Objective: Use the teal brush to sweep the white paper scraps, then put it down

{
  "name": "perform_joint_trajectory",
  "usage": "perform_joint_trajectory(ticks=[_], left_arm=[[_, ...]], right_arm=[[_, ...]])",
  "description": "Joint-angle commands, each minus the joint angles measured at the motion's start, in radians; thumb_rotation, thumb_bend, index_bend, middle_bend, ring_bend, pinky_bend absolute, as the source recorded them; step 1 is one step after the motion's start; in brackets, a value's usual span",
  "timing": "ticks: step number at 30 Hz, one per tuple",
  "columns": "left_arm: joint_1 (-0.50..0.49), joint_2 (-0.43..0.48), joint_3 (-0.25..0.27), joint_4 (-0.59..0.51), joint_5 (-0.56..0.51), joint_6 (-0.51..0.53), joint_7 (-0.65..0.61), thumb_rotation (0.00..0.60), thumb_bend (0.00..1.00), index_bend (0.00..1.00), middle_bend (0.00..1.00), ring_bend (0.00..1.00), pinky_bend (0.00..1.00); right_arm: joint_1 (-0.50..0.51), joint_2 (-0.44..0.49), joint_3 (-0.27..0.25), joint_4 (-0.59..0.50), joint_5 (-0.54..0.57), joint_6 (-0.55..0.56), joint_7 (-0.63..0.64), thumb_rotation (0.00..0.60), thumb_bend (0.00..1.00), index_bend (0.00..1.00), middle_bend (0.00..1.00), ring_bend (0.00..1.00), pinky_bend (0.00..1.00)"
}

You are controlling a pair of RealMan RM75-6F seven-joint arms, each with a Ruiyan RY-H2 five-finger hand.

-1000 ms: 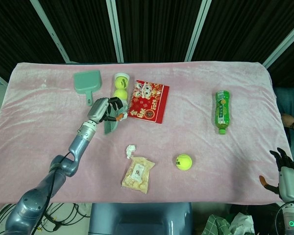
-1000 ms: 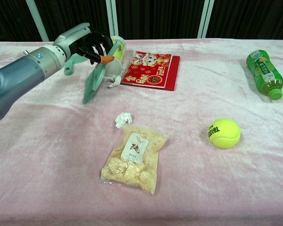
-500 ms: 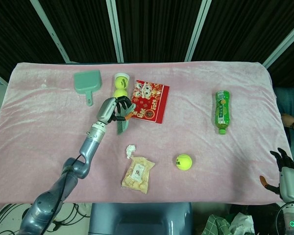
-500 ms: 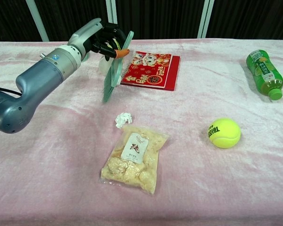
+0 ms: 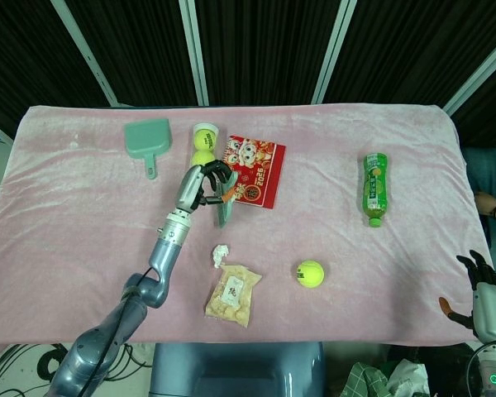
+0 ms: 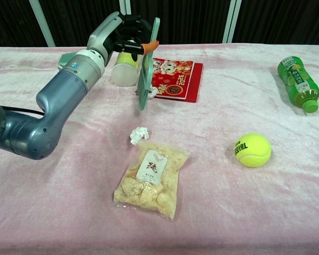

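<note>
The brush (image 6: 146, 64) is being held upright in the left hand (image 5: 200, 185), the fingers clamped around its upper end and the bristle end hanging just above the cloth in front of the red notebook (image 6: 173, 78). Going from the left of the tabletop (image 5: 66, 215): a teal dustpan (image 5: 147, 139) is lying near the far edge, well apart from the hand; next to it a tube of tennis balls (image 5: 202, 145) is lying just behind the hand. A small white scrap (image 6: 155, 93) is showing right beside the bristles, at the notebook's near edge, though whether they are touching cannot be told. A second crumpled scrap (image 6: 139, 134) is sitting nearer the front, touching the top of a snack bag (image 6: 151, 182). Further right a loose tennis ball (image 6: 252, 150) and a green bottle (image 6: 297, 83) are lying well clear.

By the look of it, the sweeping step is in progress. The next move is calling for the bristles to be lowered onto the cloth and drawn across a scrap without nudging the notebook or bag. The right hand (image 5: 485, 299) is waiting off the table's right corner, fingers apart and holding nothing.
</note>
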Motion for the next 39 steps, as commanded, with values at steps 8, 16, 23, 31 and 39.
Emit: perform_joint_trajectory(ticks=[8,16,23,31,39], left_arm=[[-0.023,0.185,-0.162,-0.382,-0.096,-0.106,-0.427,0.600,0.42,0.86,0.79,0.51,0.67],[0.058,0.461,-0.016,-0.695,0.067,-0.137,-0.242,0.600,0.42,0.85,0.79,0.51,0.66],[0.080,0.630,0.096,-0.803,0.132,-0.174,0.256,0.600,0.42,0.85,0.79,0.51,0.65],[0.123,0.796,0.158,-0.986,0.077,-0.261,0.638,0.600,0.42,0.85,0.79,0.51,0.64],[0.145,0.872,0.214,-1.020,0.057,-0.319,0.816,0.600,0.42,0.86,0.79,0.51,0.63]], right_arm=[[-0.002,0.002,-0.003,0.000,-0.008,0.001,0.006,0.600,0.19,0.20,0.07,0.14,0.18],[-0.003,0.001,-0.002,0.000,-0.007,0.003,0.003,0.600,0.19,0.20,0.07,0.14,0.18],[-0.001,-0.002,-0.002,0.001,-0.005,0.001,-0.004,0.600,0.19,0.20,0.07,0.14,0.18],[-0.002,-0.003,-0.002,-0.002,-0.001,0.002,-0.009,0.600,0.19,0.20,0.07,0.14,0.18],[0.000,-0.004,-0.001,-0.002,0.002,-0.002,-0.009,0.600,0.19,0.20,0.07,0.14,0.18]])
